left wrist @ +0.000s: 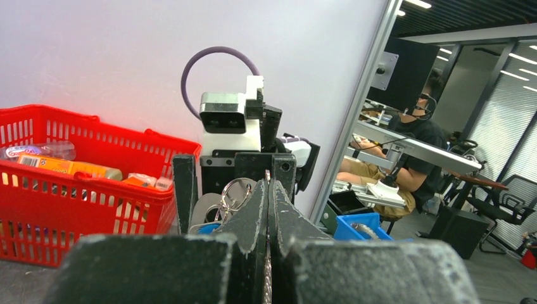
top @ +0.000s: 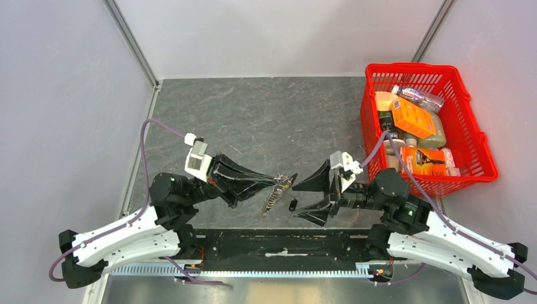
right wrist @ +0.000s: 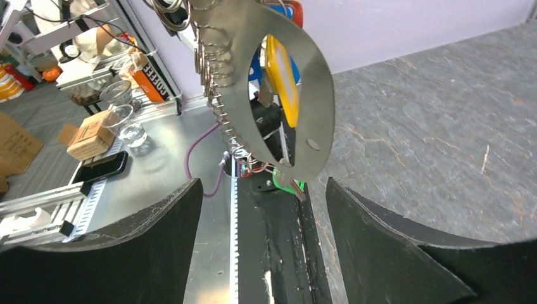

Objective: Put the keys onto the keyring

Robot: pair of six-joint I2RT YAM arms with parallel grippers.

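the keyring (right wrist: 316, 88) hangs above the table (top: 253, 114), pinched in my left hand (top: 277, 180), which is closed tight on it. a yellow key (right wrist: 282, 76) seems already on the loop, with the chain (right wrist: 212, 82) and green tag (right wrist: 292, 186) dangling. my right hand (top: 295, 201) faces it, spread wide and empty. a small black piece (top: 293, 205), likely a key, hangs from the keyring. next i'd take hold of the keyring with my right hand.

Table (top: 253, 114): dark grey, stone-look top. Small black piece (top: 293, 204) hangs above it betw. the tips of the R gripper fingers (top: 320, 177), nearer the lower one; too small to ID. Red basket (top: 370, 126) w/ packaged goods sits on table out past the back end of those fingers. Black base plate (top: 285, 244) runs along near edge, below both finger pairs.
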